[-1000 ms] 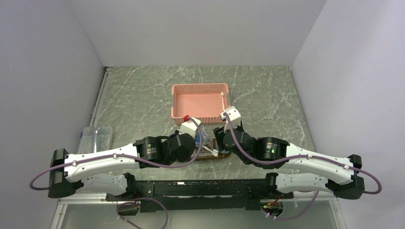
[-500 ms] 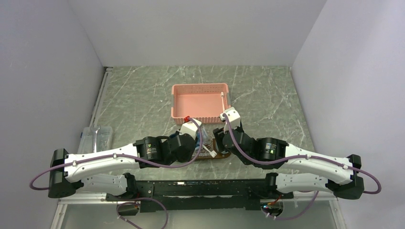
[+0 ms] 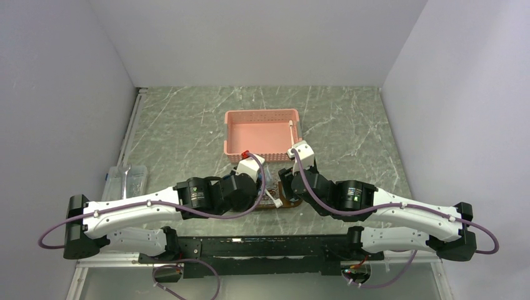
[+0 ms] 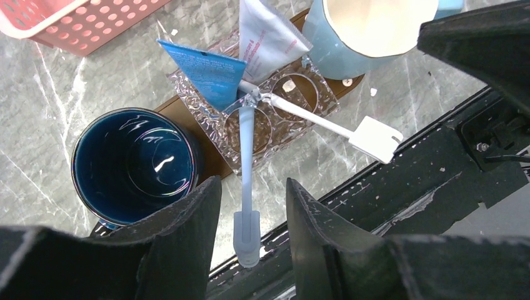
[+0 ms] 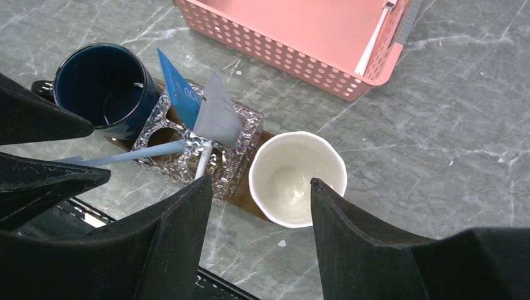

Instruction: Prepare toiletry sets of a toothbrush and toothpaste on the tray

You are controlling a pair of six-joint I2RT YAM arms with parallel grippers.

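The dark-brown tray (image 4: 187, 119) carries a dark blue mug (image 4: 134, 165), a light mug (image 4: 375, 25) and a clear square dish (image 4: 269, 125). A blue toothpaste tube (image 4: 203, 69) and a whitish tube (image 4: 269, 37) stand in the dish. Two toothbrushes lean out of it, a light blue one (image 4: 247, 169) towards my left gripper and a white one (image 4: 350, 128) to the right. My left gripper (image 4: 250, 187) is open, with the first brush's end between its fingers and a gap on both sides. My right gripper (image 5: 256, 194) is open and empty above the light mug (image 5: 297, 178). The tray (image 3: 290, 201) is mostly hidden in the top view.
A pink perforated basket (image 3: 262, 132) stands just behind the tray with one toothbrush (image 5: 374, 44) leaning in its right corner. A clear plastic container (image 3: 127, 181) sits at the left table edge. The black base rail (image 4: 437, 156) runs close along the tray's near side.
Both wrists have shifted only slightly over the tray. The left gripper has drawn back a little along the toothbrush. It has let go of the toothbrush.
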